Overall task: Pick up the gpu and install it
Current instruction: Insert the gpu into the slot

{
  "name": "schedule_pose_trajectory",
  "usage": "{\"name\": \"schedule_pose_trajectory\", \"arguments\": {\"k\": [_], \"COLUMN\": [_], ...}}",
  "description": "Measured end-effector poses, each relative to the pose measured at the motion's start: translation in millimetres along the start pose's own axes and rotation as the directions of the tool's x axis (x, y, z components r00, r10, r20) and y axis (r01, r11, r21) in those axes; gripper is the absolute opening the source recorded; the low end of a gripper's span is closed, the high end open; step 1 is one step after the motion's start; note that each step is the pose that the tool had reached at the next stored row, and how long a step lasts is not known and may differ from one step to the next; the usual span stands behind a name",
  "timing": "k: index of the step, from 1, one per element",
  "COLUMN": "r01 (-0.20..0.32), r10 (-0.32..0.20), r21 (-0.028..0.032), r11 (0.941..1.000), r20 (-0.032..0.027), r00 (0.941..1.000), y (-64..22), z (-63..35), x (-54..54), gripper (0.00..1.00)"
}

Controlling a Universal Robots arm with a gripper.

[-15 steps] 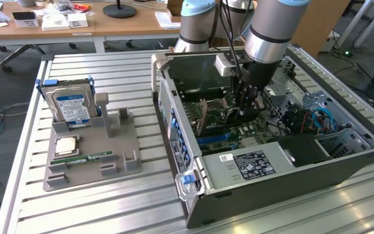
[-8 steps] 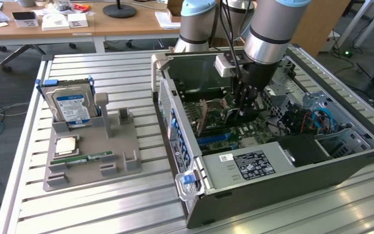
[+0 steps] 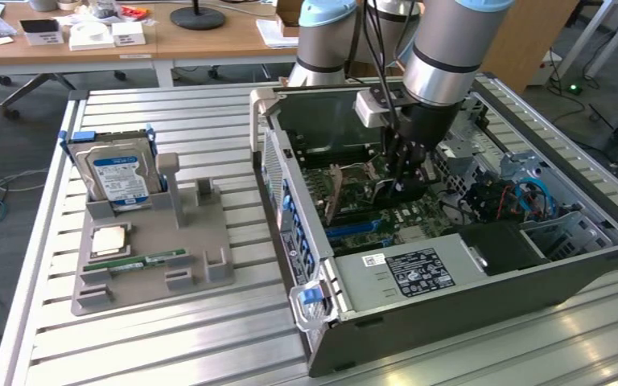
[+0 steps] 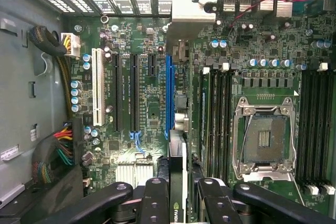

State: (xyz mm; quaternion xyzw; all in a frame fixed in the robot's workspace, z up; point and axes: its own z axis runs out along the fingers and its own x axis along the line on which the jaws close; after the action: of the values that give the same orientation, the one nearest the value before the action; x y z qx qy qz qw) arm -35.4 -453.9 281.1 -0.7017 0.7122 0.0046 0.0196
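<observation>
Claw (image 4: 182,187) pinches the gpu (image 4: 177,150) on edge, inside the computer case (image 3: 481,297). I read the card's long axis as parallel to the blue slot (image 4: 169,87) and in line over it, with the bracket (image 4: 191,9) toward the vented wall. Seated or not: cannot tell.

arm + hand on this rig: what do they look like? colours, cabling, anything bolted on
Arm: silver-grey cylindrical links, pale blue joint caps, black wrist section. A pale boxy module is fixed at the wrist, and black cables run down alongside. Hand: black, with flat linkage fingers studded with round silver pivot pins.
</observation>
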Motion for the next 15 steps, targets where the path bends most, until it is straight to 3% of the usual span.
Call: {"name": "schedule_pose_trajectory", "arguments": {"k": [15], "r01": [0.000], "r10": [0.000], "r21": [0.0001], "r11": [1.0000], "r20": [0.0002], "r00": [1.0000], "y": [7.2], "z": [3.7], "x": [1.2], "gripper": [0.26]}}
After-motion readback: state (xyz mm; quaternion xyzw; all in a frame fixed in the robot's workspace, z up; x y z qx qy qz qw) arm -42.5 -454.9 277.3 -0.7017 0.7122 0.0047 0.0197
